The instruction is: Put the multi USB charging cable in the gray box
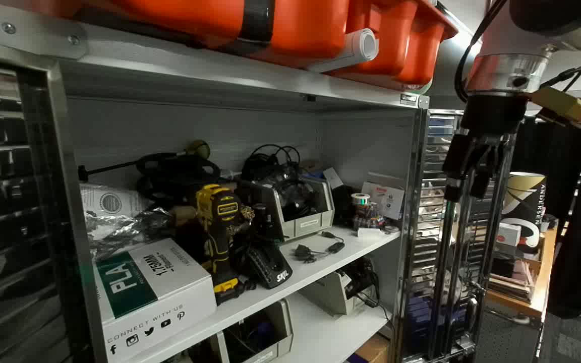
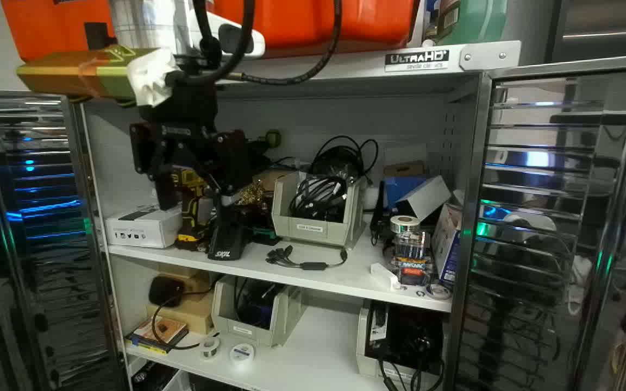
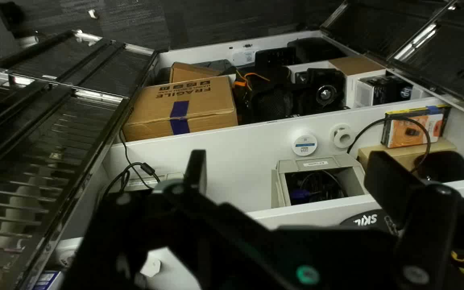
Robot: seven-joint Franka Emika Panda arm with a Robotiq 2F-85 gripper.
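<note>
The multi USB charging cable, thin and black with several plugs, lies on the upper shelf in both exterior views (image 1: 337,247) (image 2: 313,266). The gray box, a light-gray bin holding black cables, stands just behind it in both exterior views (image 1: 308,226) (image 2: 305,229). My gripper is open and empty, pointing down in front of the cabinet in both exterior views (image 1: 466,189) (image 2: 199,200), apart from cable and box. In the wrist view the open fingers (image 3: 294,175) stand wide apart; the cable and the upper-shelf box do not show there.
A yellow-black tool (image 1: 218,206), a black SKIL item (image 2: 227,239) and a white carton (image 1: 189,282) stand beside the gray box. Batteries (image 2: 411,263) and small items lie at its other side. Similar gray bins (image 2: 245,328) (image 2: 373,366) are on the lower shelf. Mirror-like doors (image 2: 563,217) flank the cabinet.
</note>
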